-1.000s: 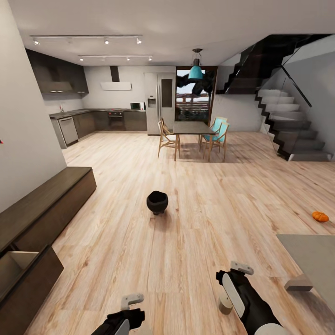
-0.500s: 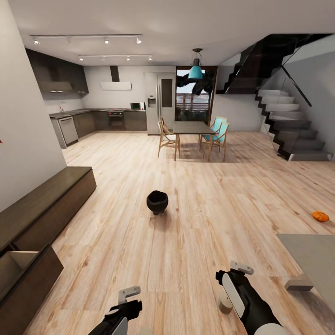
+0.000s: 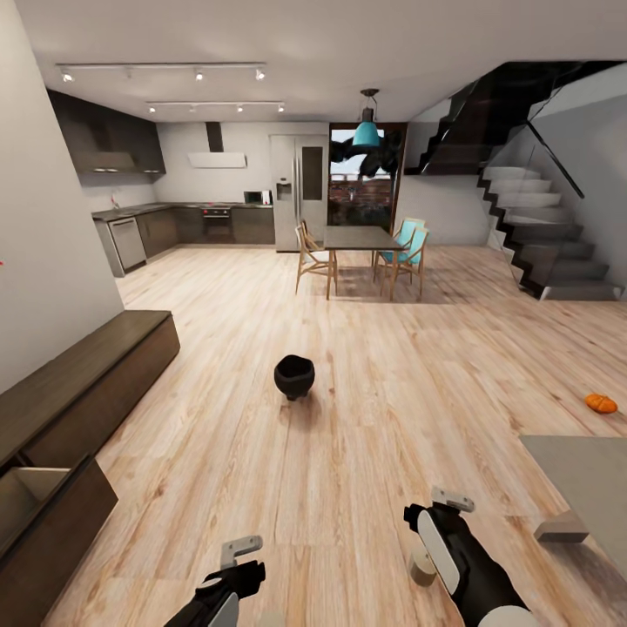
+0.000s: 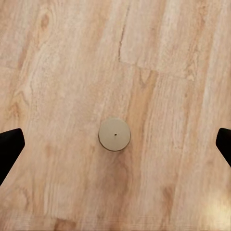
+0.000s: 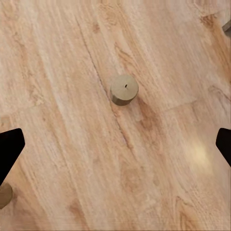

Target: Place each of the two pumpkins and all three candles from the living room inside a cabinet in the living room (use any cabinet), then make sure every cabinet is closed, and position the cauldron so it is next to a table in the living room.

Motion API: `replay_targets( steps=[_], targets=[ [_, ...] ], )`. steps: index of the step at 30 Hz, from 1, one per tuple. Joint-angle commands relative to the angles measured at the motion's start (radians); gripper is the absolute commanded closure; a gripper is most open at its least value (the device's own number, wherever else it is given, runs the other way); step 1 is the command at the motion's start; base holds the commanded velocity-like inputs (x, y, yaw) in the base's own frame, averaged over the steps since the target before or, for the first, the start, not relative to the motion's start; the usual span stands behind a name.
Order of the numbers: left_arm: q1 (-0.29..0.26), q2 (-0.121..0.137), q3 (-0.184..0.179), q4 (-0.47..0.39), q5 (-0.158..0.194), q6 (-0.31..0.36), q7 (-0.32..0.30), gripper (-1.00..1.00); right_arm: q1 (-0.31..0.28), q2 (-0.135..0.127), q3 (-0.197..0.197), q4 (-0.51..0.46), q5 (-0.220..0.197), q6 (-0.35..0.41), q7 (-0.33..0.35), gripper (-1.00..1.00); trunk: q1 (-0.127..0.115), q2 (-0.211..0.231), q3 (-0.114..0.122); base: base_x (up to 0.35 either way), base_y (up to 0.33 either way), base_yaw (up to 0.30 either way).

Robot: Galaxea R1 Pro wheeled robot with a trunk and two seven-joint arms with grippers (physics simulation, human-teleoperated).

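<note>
My left gripper point(image 4: 115, 144), jaws spread, hangs straight above an upright candle point(image 4: 114, 134) centred between them on the floor point(image 4: 57, 57).

We're in an open-plan home, pale wood floor point(image 3: 366, 418) running throughout. Far end, a kitchen: dark units point(image 3: 165, 228), built-in oven point(image 3: 217, 225), tall steel fridge point(image 3: 298, 193). Just right of the fridge, a dining table point(image 3: 361, 238) with chairs point(image 3: 312, 259) under a teal pendant lamp point(image 3: 367, 133). Right of the table, a staircase point(image 3: 540, 235) climbs.
</note>
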Motion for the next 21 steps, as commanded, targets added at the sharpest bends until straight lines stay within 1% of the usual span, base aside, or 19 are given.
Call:
replay_targets(
  steps=[1, 2, 4, 5, 6, 8, 13, 14, 16, 19, 21],
  targets=[
    [-0.001, 0.001, -0.009, -0.002, 0.006, -0.012, 0.008, -1.00, 0.002, -0.001, 0.001, -0.021, -0.008, 0.002, 0.010, -1.00, 0.004, -0.008, -0.004, 0.000, 0.000, 0.000],
    [-0.001, 0.001, -0.009, -0.002, 0.005, -0.021, 0.008, -1.00, 0.003, -0.001, 0.001, -0.037, -0.008, 0.003, 0.018, -1.00, 0.008, -0.015, -0.007, 0.000, 0.000, 0.000],
    [-0.001, 0.002, -0.014, -0.002, 0.002, -0.044, 0.008, -1.00, 0.011, 0.000, 0.003, -0.123, -0.008, 0.005, 0.036, -1.00, 0.015, -0.029, -0.014, 0.000, 0.000, 0.000],
    [-0.001, 0.002, -0.015, -0.002, 0.001, -0.048, 0.008, -1.00, 0.016, -0.001, 0.005, -0.146, -0.008, 0.006, 0.039, -1.00, 0.019, -0.036, -0.017, 0.000, 0.000, 0.000],
    [-0.001, 0.001, -0.017, -0.002, 0.000, -0.053, 0.008, -1.00, 0.030, -0.001, 0.012, -0.188, -0.008, 0.014, 0.042, -1.00, 0.023, -0.043, -0.020, 0.000, 0.000, 0.000],
    [-0.001, 0.001, -0.019, -0.002, -0.001, -0.058, 0.008, -1.00, 0.051, -0.002, 0.021, -0.237, -0.008, 0.032, 0.046, -1.00, 0.031, -0.057, -0.026, 0.000, 0.000, 0.000],
    [-0.001, 0.001, -0.022, -0.002, -0.003, -0.062, 0.008, -1.00, 0.071, -0.004, 0.029, -0.281, -0.009, 0.059, 0.048, -1.00, 0.050, -0.092, -0.042, 0.000, 0.000, 0.000],
    [-0.003, -0.005, -0.027, -0.007, -0.009, -0.068, 0.014, -1.00, 0.077, -0.009, 0.035, -0.287, -0.006, 0.064, 0.054, -1.00, 0.050, -0.092, -0.042, 0.000, 0.000, 0.000],
    [-0.003, -0.016, -0.039, -0.010, -0.007, -0.079, 0.025, -1.00, 0.088, -0.021, 0.046, -0.298, -0.007, 0.076, 0.065, -1.00, 0.050, -0.092, -0.042, 0.000, 0.000, 0.000],
    [-0.003, -0.016, -0.056, -0.010, -0.007, -0.096, 0.041, -1.00, 0.105, -0.037, 0.063, -0.314, -0.007, 0.093, 0.082, -1.00, 0.050, -0.092, -0.042, 0.000, 0.000, 0.000],
    [-0.003, -0.016, -0.067, -0.010, -0.007, -0.107, 0.041, -1.00, 0.116, -0.049, 0.074, -0.326, -0.007, 0.104, 0.093, -1.00, 0.050, -0.092, -0.042, 0.000, 0.000, 0.000]
  ],
)
